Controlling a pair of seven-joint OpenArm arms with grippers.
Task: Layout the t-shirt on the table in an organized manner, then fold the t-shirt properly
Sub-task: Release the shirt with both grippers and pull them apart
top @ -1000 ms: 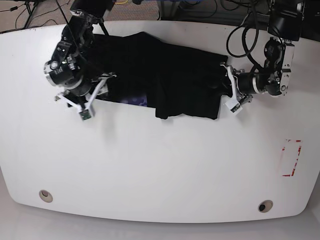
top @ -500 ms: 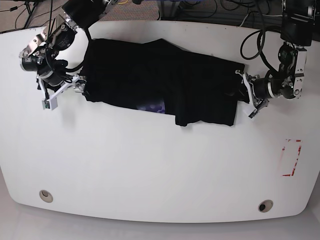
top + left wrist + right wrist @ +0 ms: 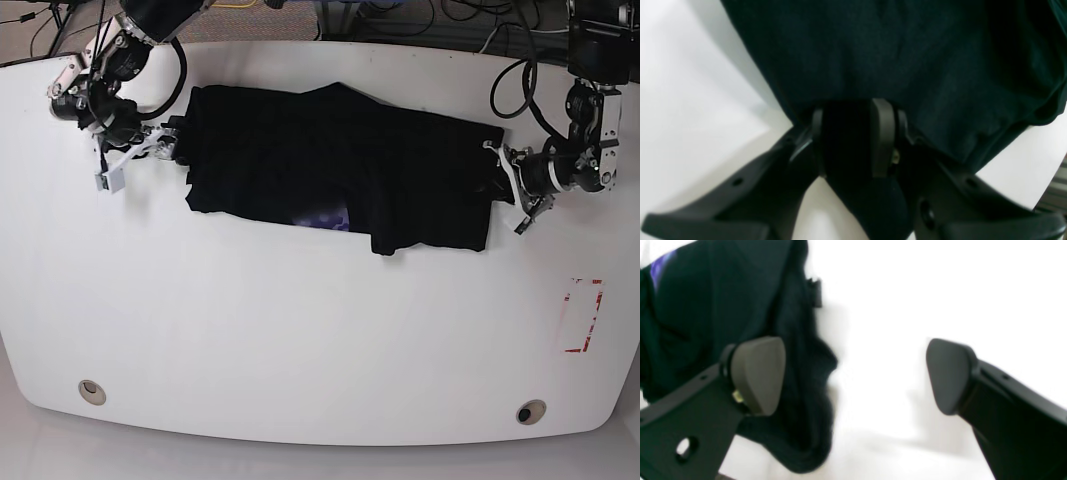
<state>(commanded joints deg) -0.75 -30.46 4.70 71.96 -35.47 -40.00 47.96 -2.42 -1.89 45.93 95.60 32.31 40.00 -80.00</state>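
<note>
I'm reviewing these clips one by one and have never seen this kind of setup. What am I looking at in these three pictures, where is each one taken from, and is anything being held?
This is a two-armed robot working over a white table. The base view looks down from above on both arms. The other two pictures come from cameras mounted on each wrist, looking along the fingers.

A black t-shirt lies stretched across the far part of the table, with a bit of purple print showing.

The left end effector, on the right side of the overhead view, is shut on the t-shirt's edge; dark cloth fills the space between its pads. The right end effector is open: one pad sits over the cloth, the other over bare table, gripping nothing.

Also visible are a red tape rectangle and two round holes near the table's front edge.
</note>
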